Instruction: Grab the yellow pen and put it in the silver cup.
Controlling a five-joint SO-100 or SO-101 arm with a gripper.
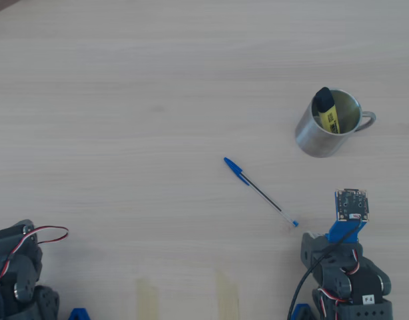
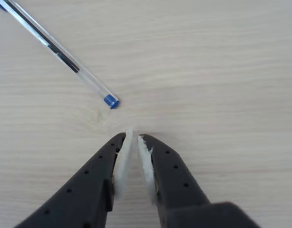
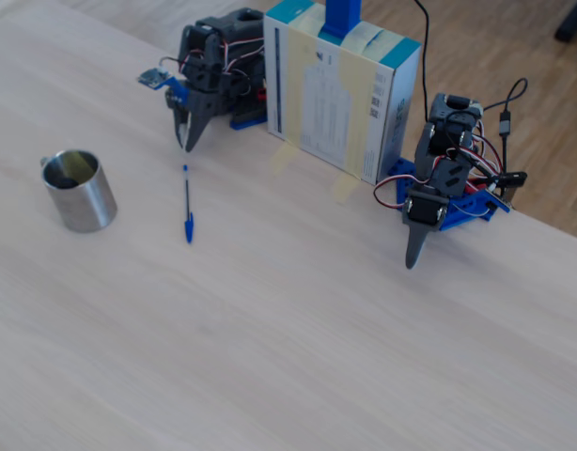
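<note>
The yellow pen stands tilted inside the silver cup, black cap up against the rim. In the fixed view the cup sits at the left with its handle pointing away. My gripper hovers low over bare table, well short of the cup, its white-padded fingers almost touching with nothing between them. In the fixed view the gripper points down just beyond the end of a ballpoint. In the overhead view the wrist board sits to the right of the fingertips.
A thin blue-capped ballpoint lies diagonally to the left of my gripper; its end is just ahead of my fingertips. A second arm and a taped cardboard box stand along the table's far edge.
</note>
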